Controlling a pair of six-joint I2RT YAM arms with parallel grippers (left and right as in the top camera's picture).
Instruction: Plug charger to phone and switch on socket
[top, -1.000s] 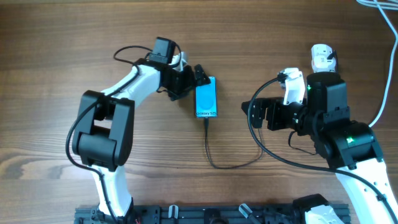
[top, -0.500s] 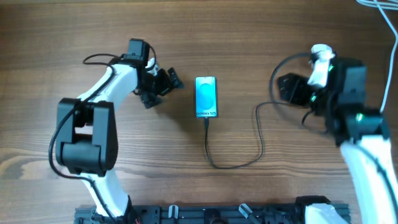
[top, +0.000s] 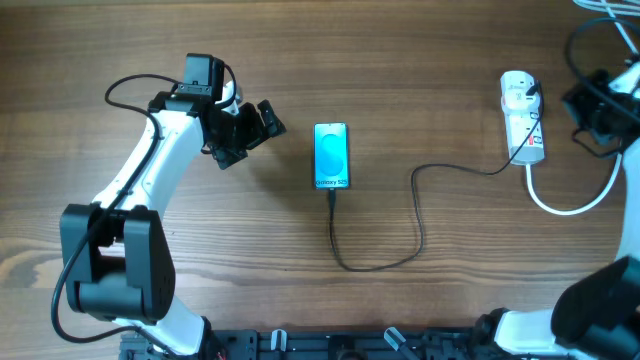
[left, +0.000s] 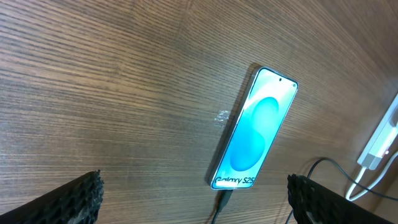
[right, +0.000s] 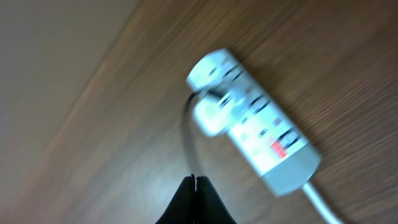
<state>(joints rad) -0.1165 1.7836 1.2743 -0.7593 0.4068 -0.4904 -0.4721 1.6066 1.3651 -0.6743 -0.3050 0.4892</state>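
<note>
The phone (top: 331, 155) lies flat mid-table, its blue screen lit. A black charger cable (top: 420, 215) is plugged into its bottom end and loops right to a white plug (top: 520, 90) seated in the white socket strip (top: 524, 125). My left gripper (top: 250, 133) hangs open to the left of the phone, nothing between its fingers. In the left wrist view the phone (left: 255, 127) sits ahead of the open gripper (left: 196, 205). My right gripper (top: 580, 103) is shut and empty just right of the socket. The right wrist view shows the blurred socket (right: 261, 137), its red switch (right: 278, 149) and the gripper (right: 196, 180).
The socket's thick white cord (top: 560, 205) curves off to the right table edge, under my right arm. A black rail (top: 330, 345) runs along the front edge. Bare wooden table (top: 450, 60) surrounds the phone.
My right arm swung from the table's middle out to the right edge beyond the socket, and its jaws closed. My left arm drew back leftward from the phone, still open.
</note>
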